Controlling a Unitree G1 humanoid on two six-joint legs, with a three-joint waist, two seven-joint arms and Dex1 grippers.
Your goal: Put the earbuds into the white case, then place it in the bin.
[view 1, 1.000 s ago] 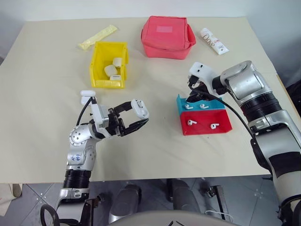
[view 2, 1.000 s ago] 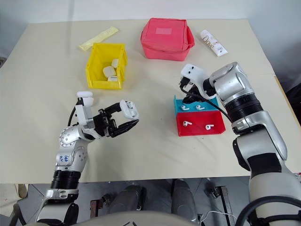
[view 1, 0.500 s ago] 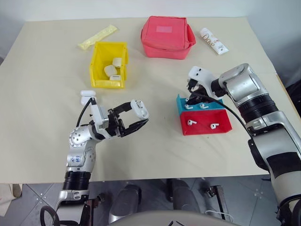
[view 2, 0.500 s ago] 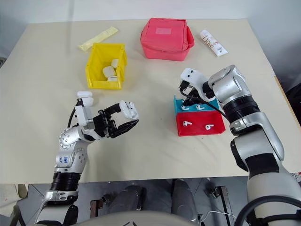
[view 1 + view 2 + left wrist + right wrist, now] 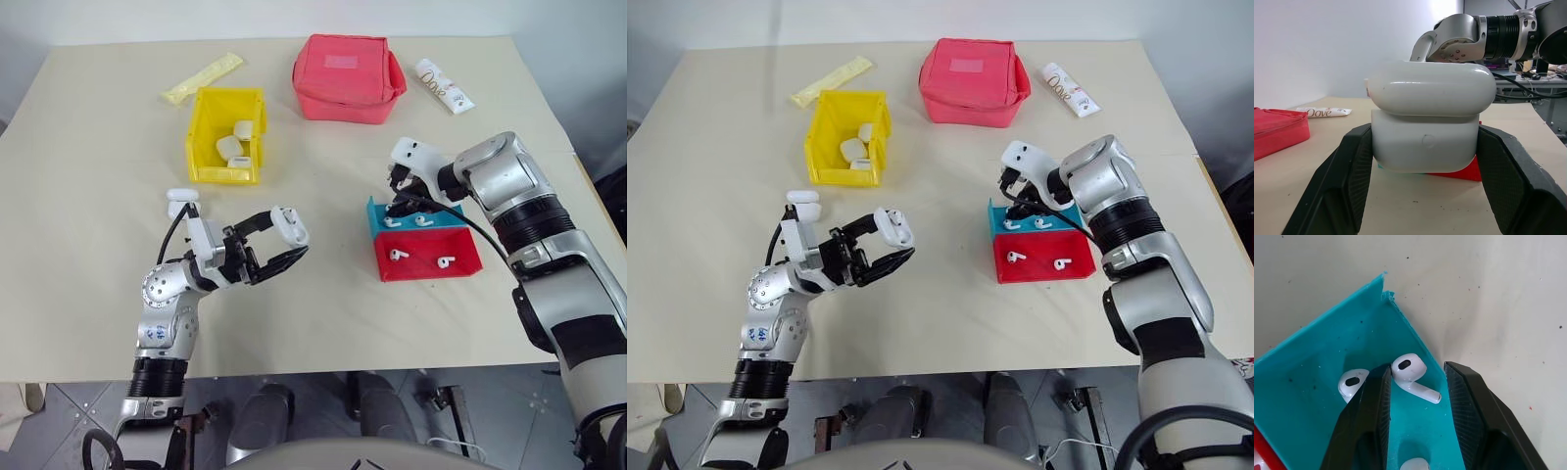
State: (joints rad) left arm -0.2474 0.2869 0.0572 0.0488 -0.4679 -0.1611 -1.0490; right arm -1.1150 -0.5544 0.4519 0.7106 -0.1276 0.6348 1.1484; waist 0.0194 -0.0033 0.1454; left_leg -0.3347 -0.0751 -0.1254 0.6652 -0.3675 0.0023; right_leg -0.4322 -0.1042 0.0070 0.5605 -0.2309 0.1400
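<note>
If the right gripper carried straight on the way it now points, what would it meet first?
Most likely the earbud lying between the open fingers of the right gripper, then the floor of the blue tray just beneath it.

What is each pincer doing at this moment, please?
Left pincer: shut on the white case.
Right pincer: open, its fingers astride an earbud in the blue tray.

- My head stereo pair looks down over the table (image 5: pixel 88 196), sharing one scene.
- Wrist cameras sit close: left faces level, right faces down.
</note>
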